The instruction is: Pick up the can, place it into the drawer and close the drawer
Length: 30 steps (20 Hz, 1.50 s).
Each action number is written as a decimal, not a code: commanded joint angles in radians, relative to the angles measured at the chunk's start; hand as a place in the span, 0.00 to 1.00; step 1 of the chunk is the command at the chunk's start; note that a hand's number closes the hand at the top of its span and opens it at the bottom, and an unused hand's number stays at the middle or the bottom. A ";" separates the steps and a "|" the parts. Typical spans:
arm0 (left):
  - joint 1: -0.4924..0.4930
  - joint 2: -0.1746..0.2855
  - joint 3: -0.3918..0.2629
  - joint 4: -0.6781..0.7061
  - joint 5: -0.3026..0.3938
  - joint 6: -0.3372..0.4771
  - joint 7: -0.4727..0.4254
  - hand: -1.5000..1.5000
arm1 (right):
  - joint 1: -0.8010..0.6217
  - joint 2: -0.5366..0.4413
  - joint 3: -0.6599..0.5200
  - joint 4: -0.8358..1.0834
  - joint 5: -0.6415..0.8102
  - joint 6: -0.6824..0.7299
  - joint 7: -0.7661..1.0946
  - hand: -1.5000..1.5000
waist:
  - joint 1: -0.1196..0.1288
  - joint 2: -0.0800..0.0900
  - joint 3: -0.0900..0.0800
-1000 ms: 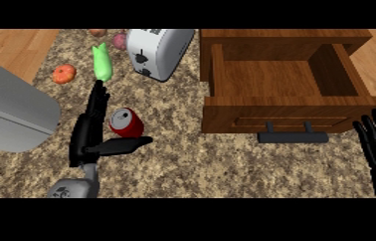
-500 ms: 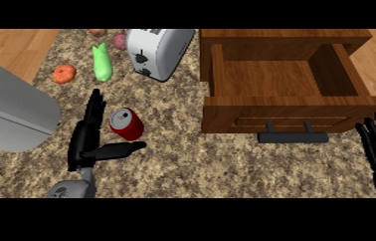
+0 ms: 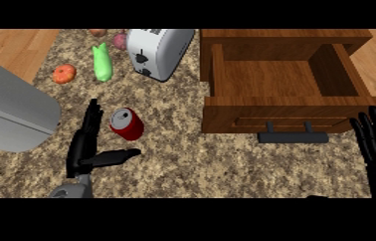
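The can (image 3: 127, 124) stands on the counter (image 3: 220, 170), left of the open drawer (image 3: 275, 80). Its silver end is turned up-left and its red body runs down-right, but judge its long axis as upright rather than slanted. It sits just right of your left robot hand (image 3: 84, 145), in the notch between the straight fingers (image 3: 91, 123) pointing away from you and the thumb (image 3: 112, 158) jutting right below it. That robot hand is spread and holds nothing; whether a finger touches the can you cannot tell. Your right robot hand (image 3: 363, 135) rests at the right edge, fingers straight, well apart from the can. Of the 2, the left is nearer.
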 commanded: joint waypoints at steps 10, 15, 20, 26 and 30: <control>-0.126 -0.015 0.048 0.246 0.019 0.012 -0.092 0.00 | 0.002 -0.004 -0.014 -0.025 -0.002 0.024 0.025 0.00 | -0.002 0.000 0.000; -0.135 0.025 0.104 0.377 0.055 -0.042 -0.224 0.00 | 0.071 0.032 0.049 -0.103 0.009 -0.022 0.029 0.00 | -0.004 0.001 0.000; -0.216 0.029 0.118 0.488 0.051 -0.024 -0.253 0.00 | -0.009 0.008 -0.015 -0.078 -0.014 0.009 0.072 0.00 | -0.005 0.001 0.000; -0.273 -0.003 0.103 0.513 0.049 0.017 -0.228 0.00 | -0.059 -0.005 -0.021 -0.054 -0.004 0.003 0.099 0.00 | -0.003 0.001 0.000; -0.328 0.016 0.110 0.558 0.054 0.011 -0.210 0.00 | -0.005 0.001 -0.027 -0.083 -0.055 0.037 0.102 0.00 | -0.005 0.001 0.000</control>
